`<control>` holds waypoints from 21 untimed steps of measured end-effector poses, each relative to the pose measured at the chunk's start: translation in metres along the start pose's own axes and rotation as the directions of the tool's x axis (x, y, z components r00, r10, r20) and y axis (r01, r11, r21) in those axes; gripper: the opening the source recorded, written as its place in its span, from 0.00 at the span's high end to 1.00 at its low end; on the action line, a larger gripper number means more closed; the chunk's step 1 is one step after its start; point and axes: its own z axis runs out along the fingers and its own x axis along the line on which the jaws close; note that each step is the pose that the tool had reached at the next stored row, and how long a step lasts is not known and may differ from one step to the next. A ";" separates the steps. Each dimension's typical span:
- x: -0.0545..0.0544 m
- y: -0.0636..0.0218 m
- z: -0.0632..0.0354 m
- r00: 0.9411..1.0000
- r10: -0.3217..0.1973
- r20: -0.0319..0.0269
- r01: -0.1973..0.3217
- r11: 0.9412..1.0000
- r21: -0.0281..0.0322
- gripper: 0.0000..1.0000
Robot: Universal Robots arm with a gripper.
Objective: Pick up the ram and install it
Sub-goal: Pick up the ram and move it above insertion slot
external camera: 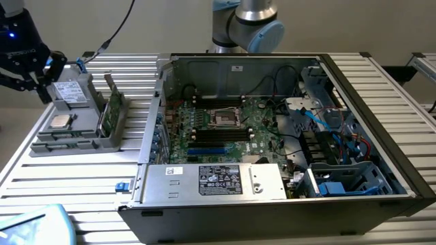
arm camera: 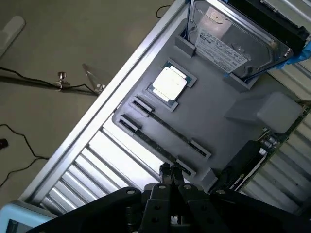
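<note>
The gripper (arm camera: 170,171) points down over the grey tray's (arm camera: 214,128) slotted edge — fingertips pressed together, empty — near the exterior view's left side.

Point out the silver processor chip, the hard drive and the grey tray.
Processor chip (arm camera: 170,82): wrist view, centre of its silver lid.
Hard drive (arm camera: 228,41): wrist view, on its label.
Grey tray (arm camera: 214,103): wrist view, bare floor beside the chip.

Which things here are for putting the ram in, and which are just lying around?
For the job: gripper, shut; ram, probably the thin dark strip slotted in the gray tray; black motherboard slots.
Just lying about: hard drive; silver processor chip; tall green cards.
</note>
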 end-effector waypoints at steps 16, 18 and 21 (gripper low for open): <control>-0.001 -0.0005 0.0119 0.958 -0.285 -0.006 0.285 0.958 0.035 0.89; -0.001 -0.0006 0.0135 0.947 -0.320 -0.008 0.320 0.947 0.039 0.89; -0.001 -0.0007 0.0160 0.928 -0.371 -0.012 0.372 0.927 0.043 0.89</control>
